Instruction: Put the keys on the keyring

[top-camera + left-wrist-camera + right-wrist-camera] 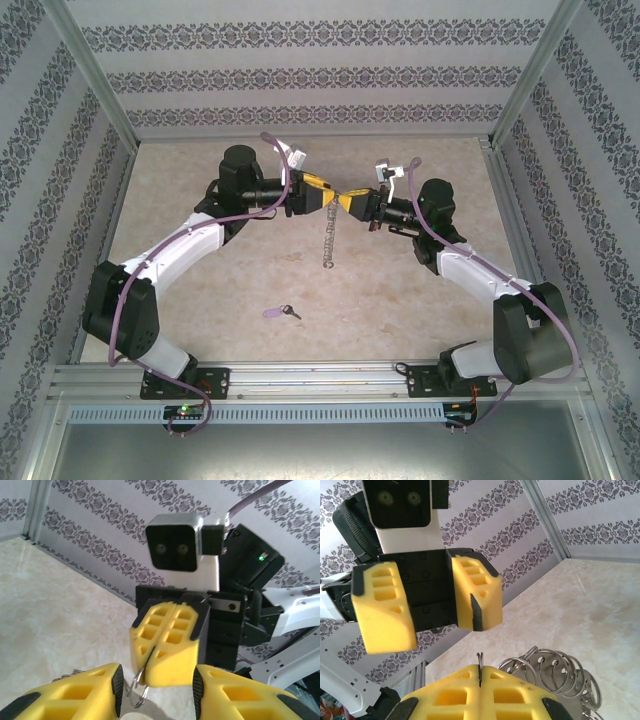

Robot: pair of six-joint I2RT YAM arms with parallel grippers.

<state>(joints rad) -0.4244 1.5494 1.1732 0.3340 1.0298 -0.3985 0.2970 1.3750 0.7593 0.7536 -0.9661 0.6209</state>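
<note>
The keyring point(327, 240) is a string of linked silvery rings hanging down toward the table between the two arms. My right gripper point(347, 201) is shut on its top ring, whose thin edge point(480, 659) pokes out between the closed yellow fingers point(510, 695). The other rings point(555, 672) dangle beside them. My left gripper point(329, 197) faces it tip to tip and stands open. Its pads point(118, 682) flank the right gripper's fingertips point(170, 665) and the ring point(139, 685) without touching. One of the keys point(280, 313), with a lilac head, lies on the table nearer the arm bases.
The beige tabletop point(420, 300) is enclosed by patterned walls point(300, 75) at the back and both sides. An aluminium rail point(320, 380) runs along the near edge by the arm bases.
</note>
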